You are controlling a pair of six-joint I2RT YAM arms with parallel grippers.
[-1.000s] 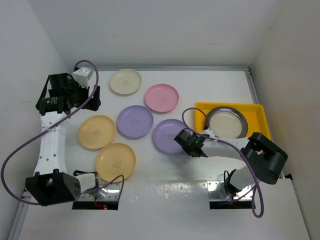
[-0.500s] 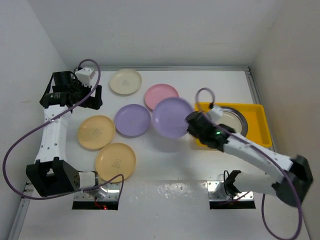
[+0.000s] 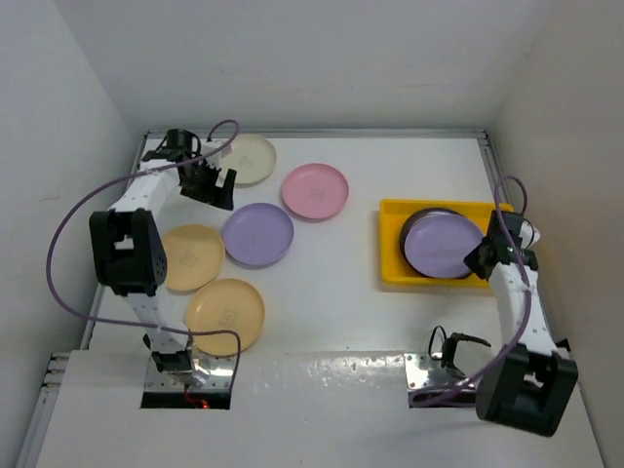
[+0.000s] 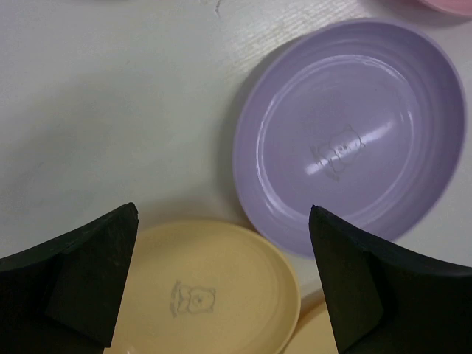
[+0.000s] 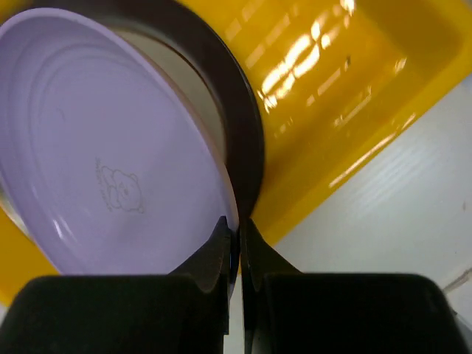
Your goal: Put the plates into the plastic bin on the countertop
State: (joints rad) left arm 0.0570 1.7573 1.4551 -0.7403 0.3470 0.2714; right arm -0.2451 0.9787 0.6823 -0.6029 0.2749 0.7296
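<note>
My right gripper (image 3: 483, 255) is shut on the rim of a lavender plate (image 3: 444, 244), which lies over a silver plate (image 3: 413, 220) inside the yellow plastic bin (image 3: 392, 265). In the right wrist view the right gripper (image 5: 237, 227) pinches the lavender plate's (image 5: 110, 147) edge above the silver plate's dark rim (image 5: 240, 133) and the bin (image 5: 332, 110). My left gripper (image 3: 216, 185) is open and empty between the cream plate (image 3: 246, 159) and the second lavender plate (image 3: 258, 235). In its wrist view the left gripper (image 4: 223, 214) hovers over that lavender plate (image 4: 346, 140) and a tan plate (image 4: 199, 295).
On the white countertop (image 3: 341, 312) lie a pink plate (image 3: 315, 191) and two tan plates (image 3: 190, 257), (image 3: 225, 315). A metal rail (image 3: 497, 166) runs along the right edge, close behind the bin. White walls enclose the back and sides.
My right gripper has lifted the lavender plate from the middle of the table and carried it right into the bin. My left gripper has swung right, to beside the cream plate.
</note>
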